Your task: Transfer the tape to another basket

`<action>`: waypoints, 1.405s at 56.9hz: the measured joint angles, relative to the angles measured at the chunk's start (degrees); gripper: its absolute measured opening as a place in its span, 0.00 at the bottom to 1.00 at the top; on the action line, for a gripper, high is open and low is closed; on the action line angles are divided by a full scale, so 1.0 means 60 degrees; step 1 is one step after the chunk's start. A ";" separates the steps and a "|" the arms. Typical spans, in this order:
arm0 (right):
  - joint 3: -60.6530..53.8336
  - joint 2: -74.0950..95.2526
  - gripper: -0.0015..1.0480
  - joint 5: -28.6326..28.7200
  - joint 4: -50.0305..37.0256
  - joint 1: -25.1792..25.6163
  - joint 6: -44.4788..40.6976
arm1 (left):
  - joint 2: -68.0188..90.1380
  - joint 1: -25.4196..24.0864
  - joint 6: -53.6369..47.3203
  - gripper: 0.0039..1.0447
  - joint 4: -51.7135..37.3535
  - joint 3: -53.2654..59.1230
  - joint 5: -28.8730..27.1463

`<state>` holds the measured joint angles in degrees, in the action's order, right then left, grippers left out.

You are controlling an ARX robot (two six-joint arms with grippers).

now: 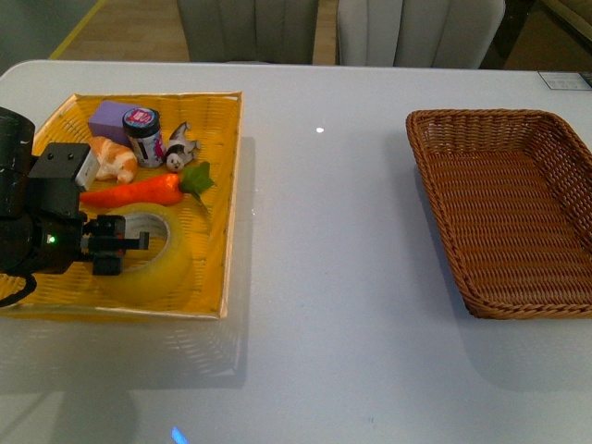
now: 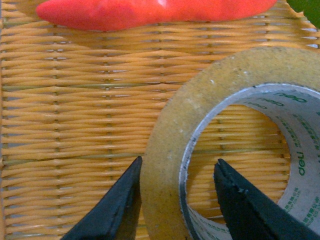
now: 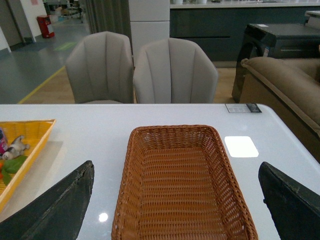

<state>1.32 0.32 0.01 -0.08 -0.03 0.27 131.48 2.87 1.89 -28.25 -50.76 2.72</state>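
Left wrist view: straddles tape (image 2: 165, 135) wall with left gripper (image 2: 178, 162), jaws spread; points right gripper (image 3: 176, 165), likewise spread, at basket (image 3: 172, 129).

carrot (image 1: 129, 193): just beyond the left gripper (image 1: 125, 243)
croissant (image 1: 113, 159), jar (image 1: 143, 137), purple block (image 1: 109, 118): farther beyond it
yellow basket (image 1: 211, 268): beneath it

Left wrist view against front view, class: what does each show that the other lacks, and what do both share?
Only the left wrist view: green lettering inside the core of the tape, and the left gripper with its fingers either side of the tape wall. Only the front view: the brown basket, a jar, a croissant. Both: tape, carrot, yellow basket.
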 joint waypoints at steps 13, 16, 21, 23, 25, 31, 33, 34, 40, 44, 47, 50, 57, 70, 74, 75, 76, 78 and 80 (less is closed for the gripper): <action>0.0000 0.0000 0.91 0.0000 0.0000 0.0000 0.0000 | -0.0313 -0.0149 0.0273 0.15 -0.0087 0.0117 -0.0098; 0.0000 0.0000 0.91 0.0000 0.0000 0.0000 0.0000 | -0.0550 -0.0208 0.0361 0.15 -0.0131 0.0226 -0.0084; 0.0000 0.0000 0.91 0.0000 0.0000 0.0000 0.0000 | -0.1198 -0.0302 0.0455 0.15 -0.0175 0.0459 -0.0062; 0.0000 0.0000 0.91 0.0000 0.0000 0.0000 0.0000 | -0.1566 -0.0335 0.0528 0.15 -0.0175 0.0565 -0.0040; 0.0000 0.0000 0.91 0.0000 0.0000 0.0000 0.0000 | -0.2065 -0.0368 0.0645 0.15 -0.0171 0.0692 0.0011; 0.0000 0.0000 0.91 0.0000 0.0000 0.0000 0.0000 | -0.3464 -0.0368 0.1107 0.15 0.0124 0.0827 0.0219; 0.0000 0.0000 0.91 0.0000 0.0000 0.0000 0.0000 | -0.4022 -0.0262 0.1333 0.15 0.0328 0.0801 0.0259; 0.0000 0.0000 0.91 0.0000 0.0000 0.0000 0.0000 | -0.4156 -0.0211 0.1384 0.15 0.0401 0.0780 0.0240; 0.0000 0.0000 0.91 0.0000 0.0000 0.0000 0.0000 | -0.4652 0.0197 0.1756 0.15 0.0852 0.0412 0.0226; 0.0000 0.0000 0.91 0.0000 0.0000 0.0000 0.0000 | -0.4768 0.0710 0.2007 0.15 0.1198 -0.0127 0.0186; 0.0000 0.0000 0.91 0.0000 0.0000 0.0000 0.0000 | -0.4768 0.1155 0.2189 0.15 0.1435 -0.0594 0.0164; 0.0000 0.0000 0.91 0.0000 0.0000 0.0000 0.0000 | -0.4761 0.1555 0.2288 0.15 0.1625 -0.0980 0.0058; 0.0000 0.0000 0.91 0.0000 0.0000 0.0000 0.0000 | -0.4648 0.2499 0.2575 0.15 0.1993 -0.1872 0.0047; 0.0000 0.0000 0.91 0.0000 0.0000 0.0000 0.0000 | -0.4299 0.4036 0.2900 0.15 0.2415 -0.2535 0.0080; 0.0000 0.0000 0.91 0.0000 0.0000 0.0000 0.0000 | -0.4207 0.4415 0.2918 0.15 0.2492 -0.2590 0.0080; 0.0000 0.0000 0.91 0.0000 0.0000 0.0000 0.0000 | -0.4175 0.4521 0.2914 0.15 0.2517 -0.2601 0.0080; 0.0000 0.0000 0.91 0.0000 0.0000 0.0000 0.0000 | -0.4135 0.4623 0.2922 0.15 0.2543 -0.2623 0.0080; 0.0000 0.0000 0.91 0.0000 0.0000 0.0000 0.0000 | -0.4076 0.4765 0.2918 0.15 0.2579 -0.2659 0.0076; 0.0000 0.0000 0.91 0.0000 0.0000 0.0000 0.0000 | -0.4033 0.4885 0.2911 0.15 0.2630 -0.2699 0.0058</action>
<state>1.32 0.32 0.01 -0.08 -0.03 0.27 107.28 32.18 19.35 -12.47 -66.96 3.07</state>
